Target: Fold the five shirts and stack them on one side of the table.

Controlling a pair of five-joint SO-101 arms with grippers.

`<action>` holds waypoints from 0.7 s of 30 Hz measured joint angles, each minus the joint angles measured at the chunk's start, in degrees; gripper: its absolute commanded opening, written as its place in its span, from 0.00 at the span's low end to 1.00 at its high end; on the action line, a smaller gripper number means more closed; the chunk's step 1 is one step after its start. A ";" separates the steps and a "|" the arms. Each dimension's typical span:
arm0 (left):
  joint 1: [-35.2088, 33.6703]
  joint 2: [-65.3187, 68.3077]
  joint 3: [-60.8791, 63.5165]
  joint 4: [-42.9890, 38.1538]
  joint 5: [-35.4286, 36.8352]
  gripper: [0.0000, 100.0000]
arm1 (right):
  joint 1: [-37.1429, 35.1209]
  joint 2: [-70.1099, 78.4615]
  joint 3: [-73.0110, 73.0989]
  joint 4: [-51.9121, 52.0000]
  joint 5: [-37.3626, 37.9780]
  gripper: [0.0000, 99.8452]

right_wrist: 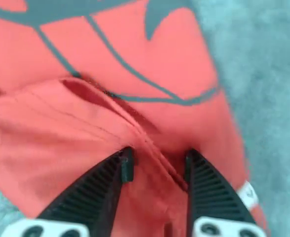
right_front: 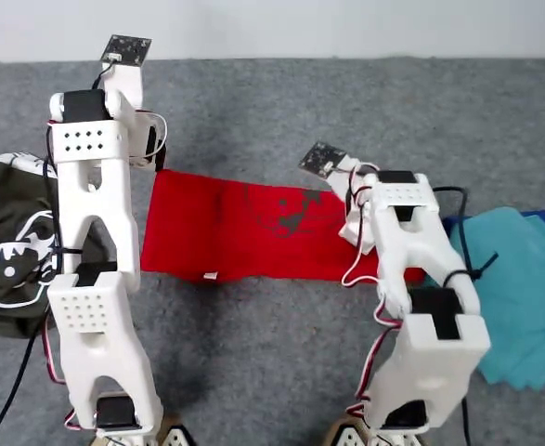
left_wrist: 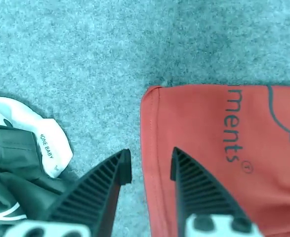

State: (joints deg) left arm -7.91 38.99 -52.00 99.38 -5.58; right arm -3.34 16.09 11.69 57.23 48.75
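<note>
A red shirt [right_front: 244, 228] lies in the middle of the table, folded into a long strip with a dark print facing up. My left gripper [left_wrist: 151, 165] is open at the strip's short end, one finger over the carpet and the other over the red cloth [left_wrist: 224, 148]. In the high view the left gripper [right_front: 153, 153] is at the strip's far left corner. My right gripper [right_wrist: 158, 165] is open low over the red shirt [right_wrist: 135, 74], with a raised fold of cloth between its fingers. The high view shows the right gripper [right_front: 354, 228] over the strip's right part.
A dark green shirt [right_front: 7, 251] with a white graphic lies crumpled at the left edge, and its white collar [left_wrist: 21, 123] is close to my left gripper. Teal shirts [right_front: 518, 288] lie over a blue one [right_front: 538, 216] at the right. Grey carpet [right_front: 272, 121] covers the table.
</note>
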 measured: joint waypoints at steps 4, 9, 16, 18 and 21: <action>0.00 0.00 0.44 0.00 0.00 0.15 | 0.09 -7.12 0.00 5.27 -2.46 0.19; 0.00 0.00 6.51 0.00 1.14 0.20 | 0.09 -13.89 0.00 13.63 -6.33 0.19; 0.00 0.00 13.98 0.00 1.32 0.23 | 0.09 -14.86 0.00 18.02 -8.00 0.18; 0.00 0.09 13.98 0.00 1.32 0.23 | 0.09 -14.86 0.00 18.02 -8.00 0.18; 0.00 1.05 13.98 -0.70 1.32 0.23 | 0.09 -14.86 0.35 18.02 -8.18 0.18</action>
State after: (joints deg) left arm -7.91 40.04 -38.02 98.68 -4.26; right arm -3.25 1.23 12.04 75.25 40.57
